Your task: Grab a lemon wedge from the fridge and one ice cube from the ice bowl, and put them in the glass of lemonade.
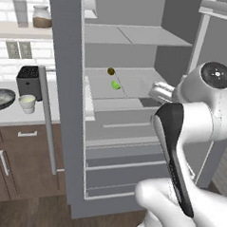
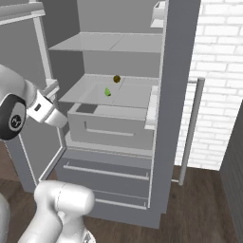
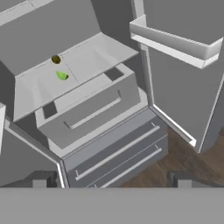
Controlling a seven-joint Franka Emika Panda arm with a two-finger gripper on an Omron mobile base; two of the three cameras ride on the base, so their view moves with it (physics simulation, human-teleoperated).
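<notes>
The fridge (image 1: pixel 65 84) stands with both doors open. On its middle shelf lies the lemon wedge (image 1: pixel 115 85) (image 2: pixel 107 92) (image 3: pixel 61 75), small and yellow-green. My gripper (image 3: pixel 110 180) hangs open and empty in front of the fridge, well short of the shelf, with its dark fingertips (image 3: pixel 40 180) far apart. On the counter to the left sit the ice bowl (image 1: pixel 2 99) and, right of it, the glass of lemonade (image 1: pixel 27 102).
A small brown round thing (image 1: pixel 111 71) (image 3: pixel 55 59) lies just behind the wedge. A black toaster (image 1: pixel 28 80) stands behind the cup. A pulled-out drawer (image 2: pixel 111 124) juts below the shelf. The open doors (image 3: pixel 183 65) flank the hand, and a long handle (image 1: pixel 47 123) hangs at left.
</notes>
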